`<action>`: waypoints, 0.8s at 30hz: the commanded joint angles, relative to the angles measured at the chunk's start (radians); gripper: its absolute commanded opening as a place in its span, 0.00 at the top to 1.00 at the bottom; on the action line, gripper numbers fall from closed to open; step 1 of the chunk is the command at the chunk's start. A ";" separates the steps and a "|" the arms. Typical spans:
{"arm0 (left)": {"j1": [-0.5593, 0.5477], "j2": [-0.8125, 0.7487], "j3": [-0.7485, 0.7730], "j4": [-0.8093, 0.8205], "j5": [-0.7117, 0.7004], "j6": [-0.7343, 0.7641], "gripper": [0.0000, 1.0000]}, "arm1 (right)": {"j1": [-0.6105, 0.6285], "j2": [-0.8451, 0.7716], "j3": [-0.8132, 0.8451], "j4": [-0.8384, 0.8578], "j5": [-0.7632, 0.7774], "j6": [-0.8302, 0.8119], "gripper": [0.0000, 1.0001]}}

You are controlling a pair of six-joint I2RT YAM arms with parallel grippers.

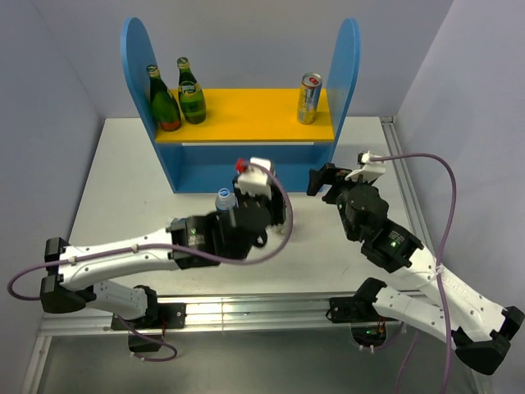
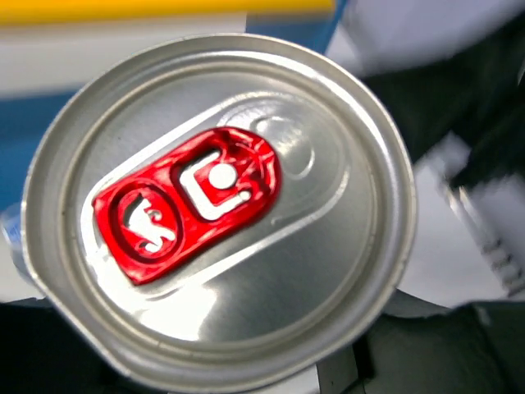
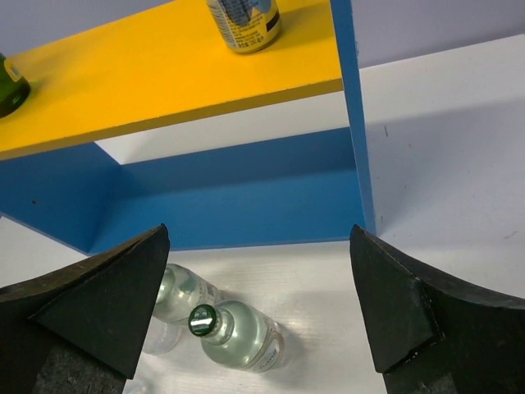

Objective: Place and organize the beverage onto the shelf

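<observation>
Up top, we see the left pincer (image 1: 248,176) gripping a can (image 1: 240,166) just in front of the shelf (image 1: 135,66), board (image 1: 246,115) dead ahead, so left's nearer. Left wrist: just the can's lid, end-on toward us. Right wrist: right pincer (image 3: 258,283) wide, empty, two bottles (image 3: 238,335) on the surface (image 3: 459,164) between it and the shelf.

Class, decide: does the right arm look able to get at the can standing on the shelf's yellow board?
Probably yes. The right gripper is open and empty, the can stands alone at the yellow board's right end, and nothing lies between them.
</observation>
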 commanded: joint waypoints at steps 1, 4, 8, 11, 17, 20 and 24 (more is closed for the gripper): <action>0.127 0.017 0.117 0.224 0.101 0.411 1.00 | 0.006 -0.023 -0.019 0.006 0.015 0.014 0.03; 0.297 0.100 0.254 0.266 0.299 0.506 1.00 | 0.008 -0.029 -0.018 -0.002 0.016 0.012 0.03; 0.514 0.245 0.461 0.259 0.524 0.543 1.00 | 0.008 -0.054 -0.019 -0.014 0.029 0.006 0.03; 0.603 0.385 0.691 0.210 0.638 0.561 1.00 | 0.008 -0.083 -0.036 -0.014 0.033 0.000 0.03; 0.680 0.598 0.887 0.182 0.767 0.554 1.00 | 0.006 -0.115 -0.042 -0.022 0.038 0.000 0.03; 0.683 0.657 0.918 0.191 0.799 0.549 1.00 | 0.008 -0.120 -0.045 -0.022 0.042 -0.003 0.03; 0.683 0.671 0.856 0.238 0.850 0.516 1.00 | 0.006 -0.124 -0.056 -0.016 0.042 -0.005 0.03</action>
